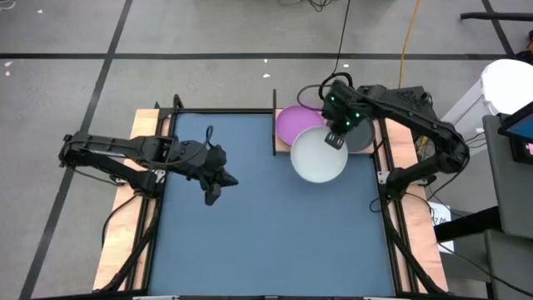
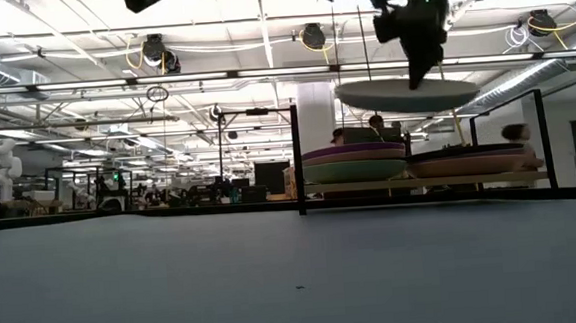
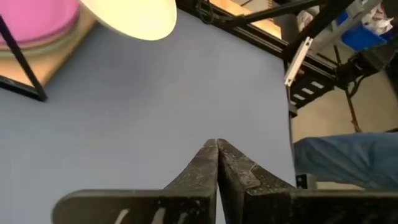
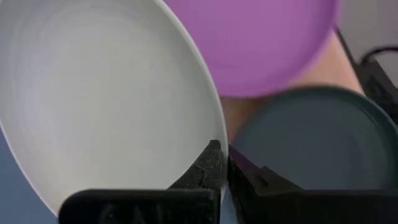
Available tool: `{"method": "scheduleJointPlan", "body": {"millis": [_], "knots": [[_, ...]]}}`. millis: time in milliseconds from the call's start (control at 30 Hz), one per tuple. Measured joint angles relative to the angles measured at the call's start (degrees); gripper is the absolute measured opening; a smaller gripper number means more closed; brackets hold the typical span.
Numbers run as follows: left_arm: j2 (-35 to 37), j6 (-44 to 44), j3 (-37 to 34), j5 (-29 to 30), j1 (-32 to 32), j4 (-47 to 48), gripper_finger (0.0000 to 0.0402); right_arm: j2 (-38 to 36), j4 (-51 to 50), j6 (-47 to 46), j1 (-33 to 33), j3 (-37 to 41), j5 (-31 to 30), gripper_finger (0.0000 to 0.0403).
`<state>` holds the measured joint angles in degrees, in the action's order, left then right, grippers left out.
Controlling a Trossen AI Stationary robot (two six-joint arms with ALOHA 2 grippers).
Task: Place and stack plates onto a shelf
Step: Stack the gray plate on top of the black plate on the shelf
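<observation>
Your left gripper point(image 1: 213, 196) hangs pinched shut and empty over the mat point(image 1: 266, 242). Farther back, your right gripper point(image 4: 222, 163) clamps the rim of a pale plate point(image 1: 319, 154), lifted level above the shelf point(image 2: 425, 182) (purple plate point(image 1: 293, 122) tops one stack, black plate point(image 4: 311, 140) the other)

You have open room across the wide dark-blue tabletop mat point(image 1: 275, 233), crossed only by the idle left arm at its left side. At the far right, the small light-wood shelf point(image 2: 420, 182) carries a purple-topped plate stack point(image 1: 291, 122) and a black-topped stack point(image 4: 311, 140). Its thin black upright rail point(image 1: 274, 122) walls the left end, and a pale round plate point(image 1: 318, 155) hangs above its front.
</observation>
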<state>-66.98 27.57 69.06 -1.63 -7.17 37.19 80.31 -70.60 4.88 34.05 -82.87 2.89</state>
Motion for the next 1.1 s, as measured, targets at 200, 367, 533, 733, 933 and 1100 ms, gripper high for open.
{"method": "scheduleJointPlan", "body": {"millis": [200, 367, 533, 733, 933, 1100], "knots": [[0.0, -4.2, 0.0, 0.3, 2.5, 0.5, 0.0004, 1.0, -2.1, 2.5, 5.8, 0.0, -4.5, 0.0], [0.0, -5.0, 0.0, 1.7, 5.4, 0.8, 0.0004, 1.2, -1.9, 3.2, 10.6, 0.0, -9.3, 0.0], [0.0, -5.0, 0.0, 1.7, 8.0, 0.7, 0.0004, 1.3, -1.3, 5.5, 15.7, 0.0, -9.4, 0.0], [0.0, -4.9, 0.0, 1.7, 10.2, 0.7, 0.0004, 1.3, -0.1, 5.4, 21.4, 0.0, -12.4, 0.0], [0.0, -4.7, 0.0, 0.2, 11.2, 0.6, 0.0004, 1.3, 0.5, 7.3, 25.0, 0.0, -11.8, 0.0], [0.0, -4.3, 0.0, 0.1, 11.3, 0.2, 0.0004, 1.3, 0.8, 8.0, 26.4, 0.0, -11.7, 0.0]]}}
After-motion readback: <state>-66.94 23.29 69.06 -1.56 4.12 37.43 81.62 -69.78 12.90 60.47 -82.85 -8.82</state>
